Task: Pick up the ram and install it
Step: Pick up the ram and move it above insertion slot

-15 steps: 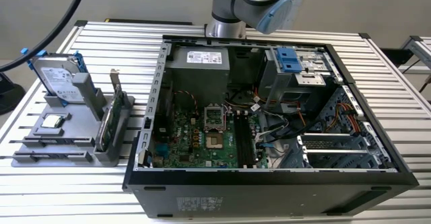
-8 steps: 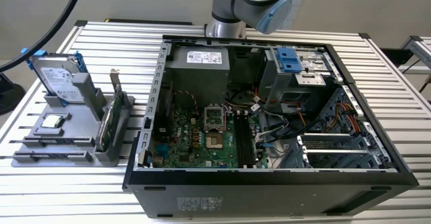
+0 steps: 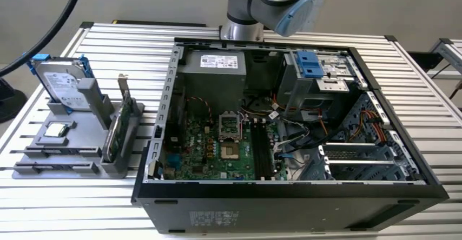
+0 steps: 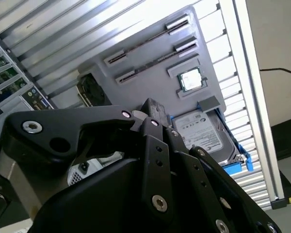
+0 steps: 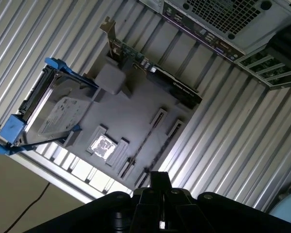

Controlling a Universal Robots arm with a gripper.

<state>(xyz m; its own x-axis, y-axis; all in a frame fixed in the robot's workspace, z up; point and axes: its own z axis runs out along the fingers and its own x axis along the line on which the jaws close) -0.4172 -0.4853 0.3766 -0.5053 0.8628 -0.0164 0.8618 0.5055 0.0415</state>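
Approach is the step we judge to be in hand. In the exterior view the arm (image 3: 278, 2) sits above the far wall of the open computer case (image 3: 289, 188), and nothing has been lifted yet. The ram (image 3: 56, 152) stands on edge in a slotted clip of the grey tray (image 3: 32, 142), on the exterior view's left. It is well apart from the motherboard's memory slots (image 3: 263, 151). A hard drive (image 3: 65, 86) and an expansion card (image 3: 123, 121) rise along the tray's far and case-side edges, while the ram's side faces bare table (image 3: 72, 213).

In the second wrist view the gripper (image 4: 153, 114) hangs over the tray, nearer the hard drive (image 4: 203, 131) than the ram (image 4: 156, 61). Its jaws stand together.

In the first wrist view the gripper (image 5: 160, 182) is apart from the ram (image 5: 143, 142), with open room above the stick. Taking it calls, we judge, for lining up along its thin upper edge, clear of the neighbouring clip.
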